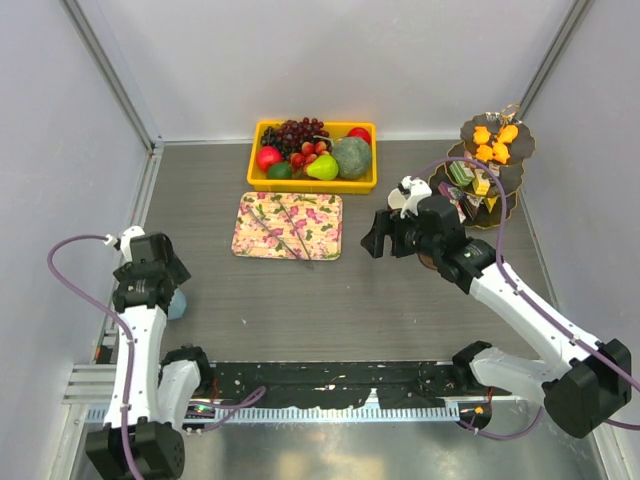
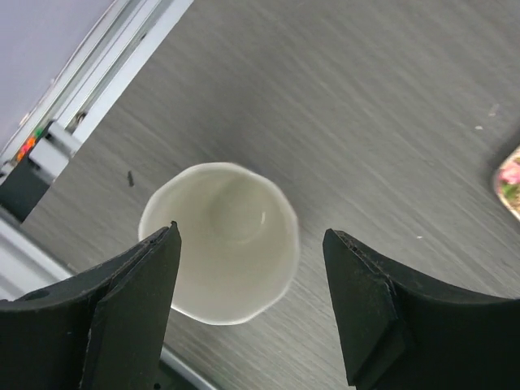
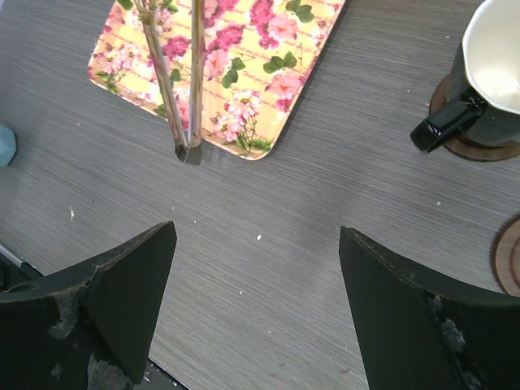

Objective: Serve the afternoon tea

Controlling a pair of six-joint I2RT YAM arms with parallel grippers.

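The light-blue cup [image 1: 177, 303] stands near the table's left edge. In the left wrist view it [image 2: 219, 244] is upright, pale inside and empty. My left gripper [image 2: 250, 237] is open just above it, and the cup sits between the fingers, nearer the left one. My right gripper [image 3: 256, 231] is open and empty over bare table, right of the floral tray. The black cup [image 3: 487, 73], white inside, stands on a brown coaster to the gripper's far right. The dark three-tier stand [image 1: 490, 165] at the back right holds orange pastries [image 1: 493, 140] and multicoloured cake pieces [image 1: 470, 182].
A floral tray [image 1: 288, 226] with metal tongs [image 3: 183, 81] on it lies mid-table. A yellow crate of fruit [image 1: 312, 150] stands behind it. A second coaster [image 3: 508, 256] lies by the right arm. A metal rail [image 2: 49, 154] runs close to the light-blue cup.
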